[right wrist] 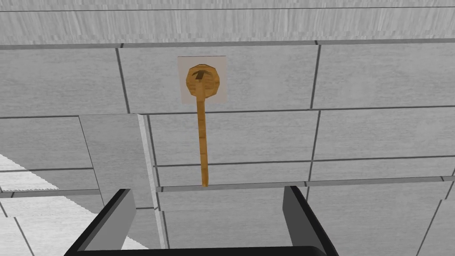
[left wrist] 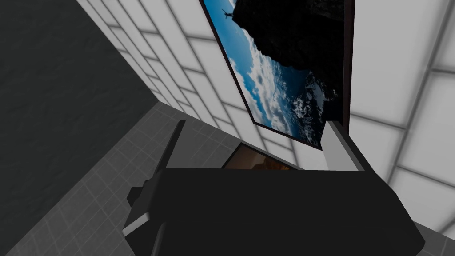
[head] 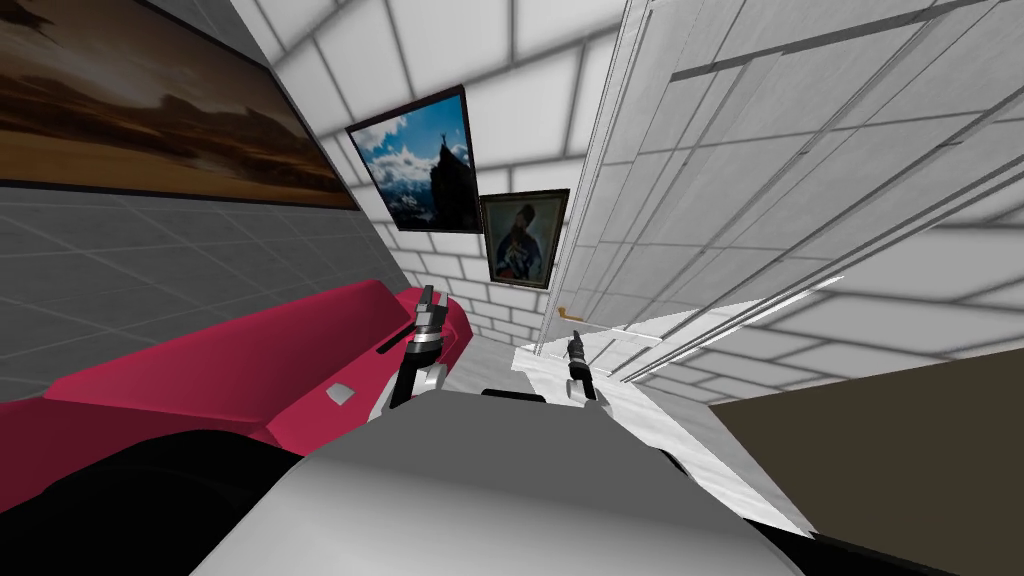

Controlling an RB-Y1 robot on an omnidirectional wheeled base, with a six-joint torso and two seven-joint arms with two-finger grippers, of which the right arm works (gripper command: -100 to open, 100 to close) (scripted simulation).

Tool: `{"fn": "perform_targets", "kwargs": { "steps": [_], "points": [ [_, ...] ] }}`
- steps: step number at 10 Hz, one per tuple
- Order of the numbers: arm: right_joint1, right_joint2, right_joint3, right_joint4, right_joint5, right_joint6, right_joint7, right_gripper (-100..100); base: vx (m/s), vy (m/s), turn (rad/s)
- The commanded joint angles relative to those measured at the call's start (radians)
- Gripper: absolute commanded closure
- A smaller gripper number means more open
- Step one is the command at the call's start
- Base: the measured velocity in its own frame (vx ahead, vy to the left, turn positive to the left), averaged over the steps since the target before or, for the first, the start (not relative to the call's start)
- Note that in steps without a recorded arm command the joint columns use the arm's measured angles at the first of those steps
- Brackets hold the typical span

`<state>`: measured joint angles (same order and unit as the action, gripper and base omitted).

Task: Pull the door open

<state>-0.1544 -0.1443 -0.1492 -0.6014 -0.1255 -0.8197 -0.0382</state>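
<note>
**A:** Where is the door handle (right wrist: 203, 133) found?

**B:** It is mounted on the white panelled door (right wrist: 355, 80), straight ahead of the right end effector (right wrist: 209, 191). A round orange rose is set on a pale square plate. A thin orange lever is drawn out from it toward the end effector.

**A:** How is the right end effector held?

**B:** Its two fingers are spread wide, and nothing is gripped. The lever's free end is lined up with the gap between them, just beyond the fingertips. No contact with the handle is seen.

**A:** And the left end effector (head: 428, 300)?

**B:** It is raised well to the left of the handle, apart from the door, over the end of a red sofa (head: 250, 370). Its fingers are likewise parted, and nothing is held.

**A:** What else is noted by the handle?

**B:** Two framed pictures are hung on the white tiled wall to the left of the handle. A dark portrait (head: 523, 240) is placed nearer to it, and a mountain scene (head: 420, 165) is placed further off, beyond the portrait.
</note>
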Motion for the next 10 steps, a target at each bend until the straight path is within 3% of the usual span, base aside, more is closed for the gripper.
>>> {"fn": "perform_targets", "kwargs": {
  "steps": [1, 3, 4, 5, 8, 10],
  "points": [
    [-0.012, -0.002, -0.002, 0.029, -0.002, -0.006, 0.001, -100, 0.064, -0.016, 0.034],
    [-0.026, -0.003, -0.005, 0.061, -0.005, -0.011, 0.004, -100, 0.055, -0.016, 0.045],
    [-0.023, -0.003, -0.004, 0.051, -0.005, -0.008, 0.003, -100, 0.025, -0.007, 0.01],
    [-0.013, -0.024, -0.01, 0.06, -0.01, -0.017, -0.016, -100, 0.125, 0.048, 0.132],
    [0.007, -0.062, -0.021, 0.071, -0.02, -0.031, -0.048, -100, 0.2, 0.015, 0.103],
    [0.028, -0.102, -0.032, 0.084, -0.031, -0.046, -0.083, -100, 0.23, 0.002, 0.191]
  ]
}}
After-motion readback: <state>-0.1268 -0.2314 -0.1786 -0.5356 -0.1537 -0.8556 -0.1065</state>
